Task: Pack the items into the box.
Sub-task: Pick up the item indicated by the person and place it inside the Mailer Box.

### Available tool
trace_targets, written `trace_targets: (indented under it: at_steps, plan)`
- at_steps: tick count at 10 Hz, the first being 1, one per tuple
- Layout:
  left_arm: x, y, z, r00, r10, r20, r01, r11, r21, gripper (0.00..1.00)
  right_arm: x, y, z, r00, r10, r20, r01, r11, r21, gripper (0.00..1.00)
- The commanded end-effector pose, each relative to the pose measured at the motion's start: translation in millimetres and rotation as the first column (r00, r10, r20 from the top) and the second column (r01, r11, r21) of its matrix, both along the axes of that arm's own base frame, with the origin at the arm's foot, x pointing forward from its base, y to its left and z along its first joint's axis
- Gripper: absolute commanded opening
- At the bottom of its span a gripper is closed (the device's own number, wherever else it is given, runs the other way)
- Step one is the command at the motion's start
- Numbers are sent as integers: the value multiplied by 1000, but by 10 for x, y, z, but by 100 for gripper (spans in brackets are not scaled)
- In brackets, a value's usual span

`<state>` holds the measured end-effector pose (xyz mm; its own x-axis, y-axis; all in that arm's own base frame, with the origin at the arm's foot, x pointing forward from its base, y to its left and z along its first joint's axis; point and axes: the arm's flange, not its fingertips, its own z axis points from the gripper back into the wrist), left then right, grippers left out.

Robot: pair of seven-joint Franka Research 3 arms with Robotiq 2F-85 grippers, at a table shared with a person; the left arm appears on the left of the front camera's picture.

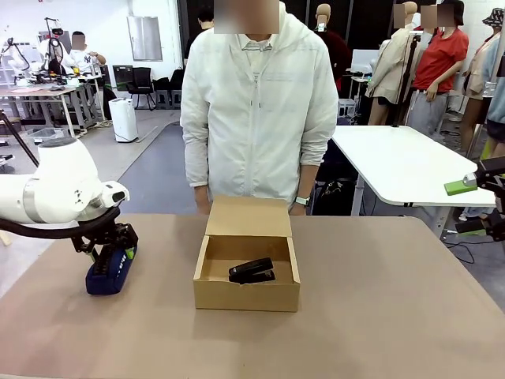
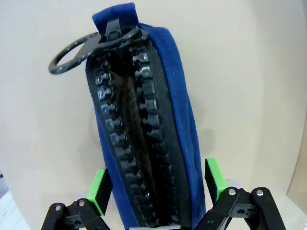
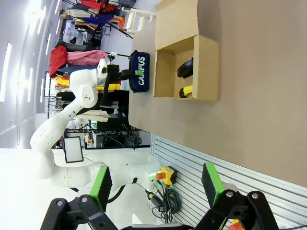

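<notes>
2 wide-open grippers: left gripper (image 2: 157,184) straddles the pouch (image 2: 177,120); right gripper (image 3: 156,184) holds nothing; stapler (image 1: 252,271) lies in the box (image 1: 246,295).

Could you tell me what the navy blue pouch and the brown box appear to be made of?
The navy blue oblong pouch looks like soft, matte fabric, slightly fuzzy; its chunky black zipper teeth seem to be glossy plastic. The shallow brown box appears to be plain matte cardboard, judging by its folded flap.

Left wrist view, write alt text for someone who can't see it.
A navy blue pouch stands zipper-up on the tan table, between the open green-padded fingers of the left gripper. A black ring pull sits at its far end.
</notes>
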<state>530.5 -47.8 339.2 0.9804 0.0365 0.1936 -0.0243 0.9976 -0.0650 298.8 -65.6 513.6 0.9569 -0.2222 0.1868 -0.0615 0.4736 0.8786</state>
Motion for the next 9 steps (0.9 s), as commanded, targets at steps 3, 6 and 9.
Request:
trace_targets:
  at_steps: [3, 6, 9]
  plan:
    - [66, -31, 49, 998, 53, 26, -55, 995, 82, 0, -17, -15, 8, 1000, 7, -3, -7, 1000, -15, 100]
    - [56, -39, 22, 999, 48, 11, -49, 994, 100, 0, -17, -15, 8, 1000, 7, -3, -7, 1000, -15, 100]
    - [4, -37, 68, 999, 46, 20, -48, 994, 94, 0, -17, -15, 8, 1000, 7, -3, -7, 1000, -15, 100]
